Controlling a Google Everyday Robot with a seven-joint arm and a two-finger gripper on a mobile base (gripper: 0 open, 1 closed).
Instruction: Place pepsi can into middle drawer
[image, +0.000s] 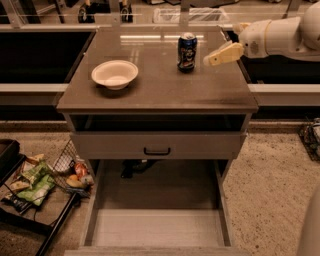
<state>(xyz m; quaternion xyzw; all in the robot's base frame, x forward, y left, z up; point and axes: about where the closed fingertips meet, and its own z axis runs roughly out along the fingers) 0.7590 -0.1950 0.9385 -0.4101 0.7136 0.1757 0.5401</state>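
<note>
Looking through the one camera view, you find the task at its first step, the approach to the grasp; the pepsi can (187, 52) stands upright on the cabinet top (165, 92), toward the back edge and a little right of the centre; nothing holds it. The gripper (223, 53) hangs to the right of the can, level with its upper half, near it but apart from it; the white arm (280, 36) reaches in from the right edge. The gripper is open; it grasps nothing. The white bowl (115, 74) sits on the left part of the top, well apart from the can.

Lower in the same view the middle drawer (157, 227) is pulled out toward the camera, its pale floor in full view; the drawer front with the black handle (100, 145) above it is closed. In my judgement the next move calls for bringing the gripper sideways around the can and taking a firm grip on its body; then you lift, carry it forward past the front edge and lower it into the drawer; a side push could tip the can, so go slowly.
</note>
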